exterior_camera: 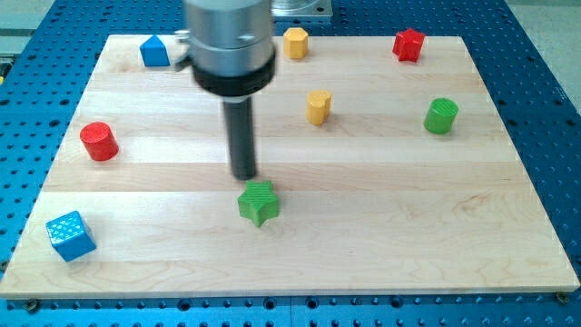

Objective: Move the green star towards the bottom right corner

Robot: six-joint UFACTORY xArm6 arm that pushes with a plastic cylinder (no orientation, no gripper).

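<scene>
The green star (259, 203) lies on the wooden board (381, 236), a little left of centre and in the lower half. My tip (245, 175) is just above the star towards the view's top, slightly to its left, very close to or touching its upper edge. The rod rises from there to the arm's grey and black end piece (231, 45) at the view's top.
Other blocks: a blue cube (71, 236) at bottom left, a red cylinder (98, 142) at left, a blue house-shaped block (155, 51) at top left, two yellow blocks (296, 42) (318, 106) at top centre, a red star (409, 44) at top right, a green cylinder (441, 116) at right.
</scene>
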